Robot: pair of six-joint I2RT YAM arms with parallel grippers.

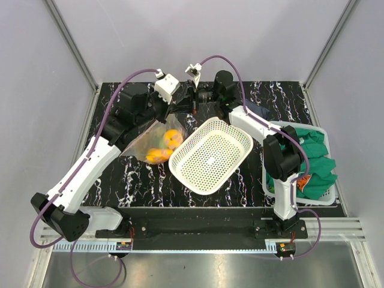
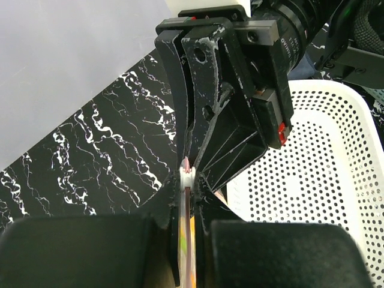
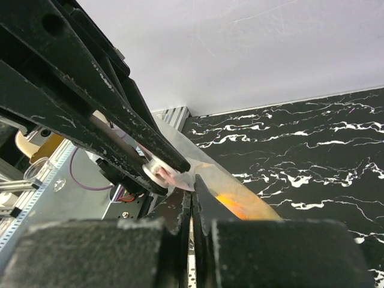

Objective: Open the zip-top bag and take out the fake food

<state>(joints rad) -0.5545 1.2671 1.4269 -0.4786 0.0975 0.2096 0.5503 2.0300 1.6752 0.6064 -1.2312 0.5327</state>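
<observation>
Left gripper (image 2: 187, 198) is clamped on the pinkish zip strip (image 2: 187, 167) | right gripper (image 3: 192, 207) is pinched shut on it opposite, judged for parting the seal | zip-top bag (image 1: 144, 143) is held up near the table's (image 1: 120, 186) far edge, unopened | fake food (image 1: 166, 146) is kept inside | white mesh basket (image 1: 177, 168) alongside, nothing seen inside.

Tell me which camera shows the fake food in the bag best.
Top external. It shows the fake food clearly: orange and yellow pieces inside the zip-top bag, beside the white basket. Right wrist catches only an orange patch through the plastic; left wrist shows the zip edge and just a thin sliver of the food.
</observation>
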